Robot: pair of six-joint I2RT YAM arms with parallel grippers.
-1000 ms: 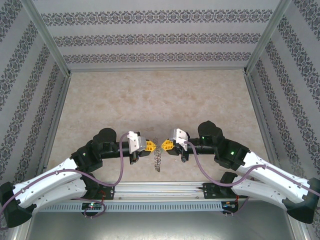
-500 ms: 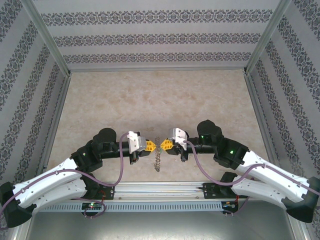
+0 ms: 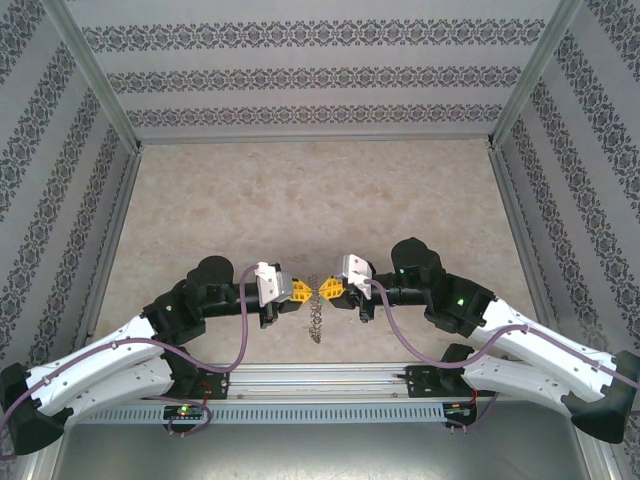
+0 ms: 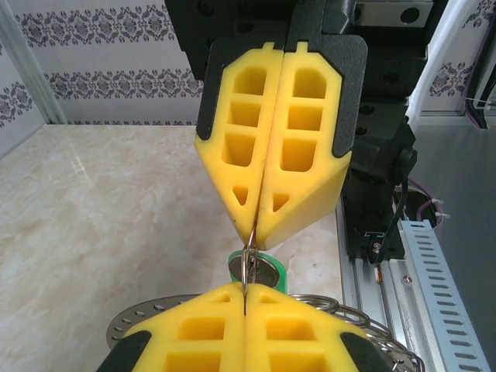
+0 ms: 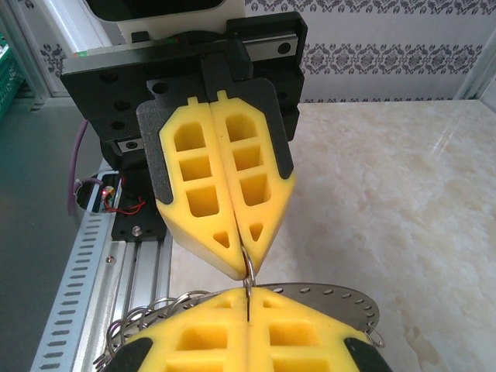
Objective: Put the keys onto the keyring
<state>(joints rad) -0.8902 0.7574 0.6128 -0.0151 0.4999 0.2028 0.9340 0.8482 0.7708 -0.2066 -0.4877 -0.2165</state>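
Right claw (image 3: 325,290) nearer; green key (image 4: 273,268) beneath.

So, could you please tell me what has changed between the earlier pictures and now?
The right gripper eased a little toward the left gripper, narrowing the gap between their fingers. Nothing was taken or let go. Both stay shut on the thin wire of the keyring, which hangs below them as before, and the green-headed key sits by the tips.
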